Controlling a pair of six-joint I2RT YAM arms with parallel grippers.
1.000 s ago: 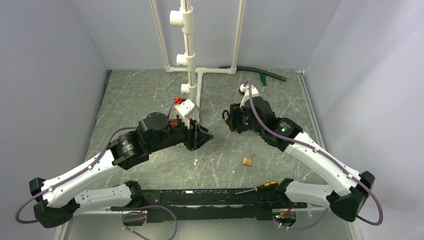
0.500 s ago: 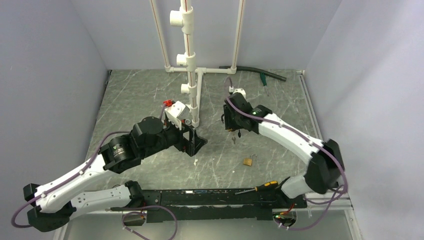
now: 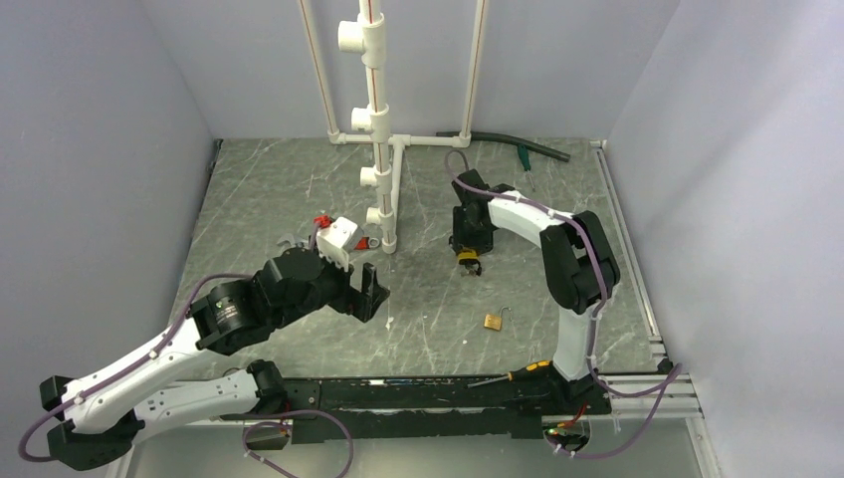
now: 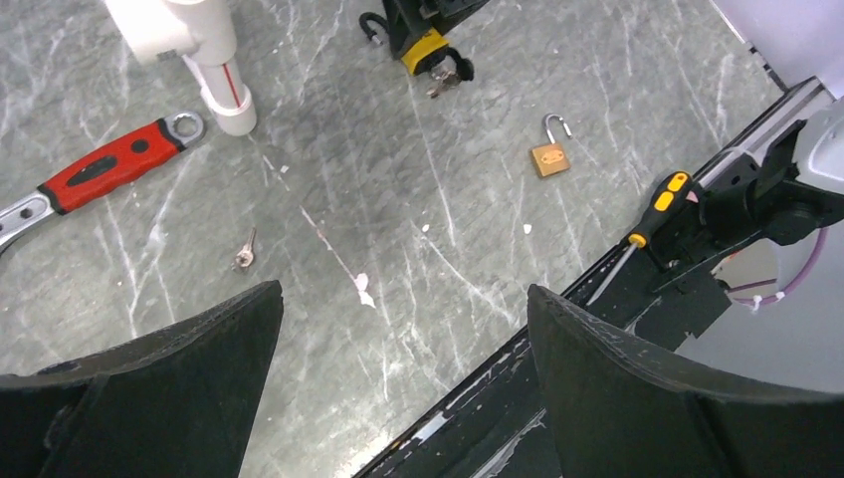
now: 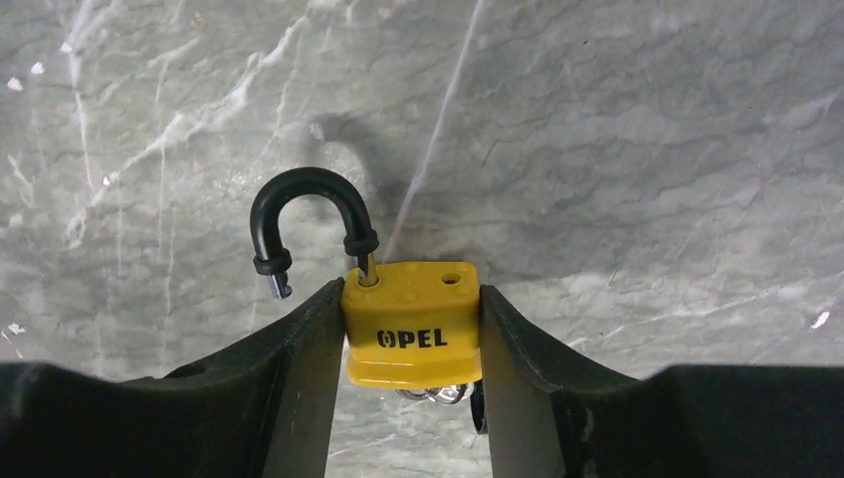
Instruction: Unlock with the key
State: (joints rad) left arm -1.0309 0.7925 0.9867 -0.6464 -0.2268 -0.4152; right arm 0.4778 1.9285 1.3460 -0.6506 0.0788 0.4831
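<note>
A yellow padlock (image 5: pixel 411 334) with a black shackle (image 5: pixel 304 204) swung open is clamped between the fingers of my right gripper (image 5: pixel 410 291). The silver-grey key (image 5: pixel 438 393) pokes out under the padlock's bottom face. In the top view the padlock (image 3: pixel 467 255) hangs just over the table right of the pipe stand, the key (image 3: pixel 471 270) below it. The left wrist view shows the same padlock (image 4: pixel 423 48) and key (image 4: pixel 444 79) at the far top. My left gripper (image 3: pixel 373 289) is open and empty, well left of the padlock; its jaws (image 4: pixel 403 294) stand wide over bare table.
A white PVC pipe stand (image 3: pixel 383 149) rises mid-table. A small brass padlock (image 3: pixel 494 321) lies open toward the front, a black-and-yellow screwdriver (image 3: pixel 518 374) on the black front rail. A red-handled wrench (image 4: pixel 109 164) and a tiny metal piece (image 4: pixel 244 251) lie near the left gripper. A black hose (image 3: pixel 518 145) lies at the back.
My left gripper has opened wide and drawn back toward the near left. The right arm has lowered the padlock to just over the table, still gripping it.
</note>
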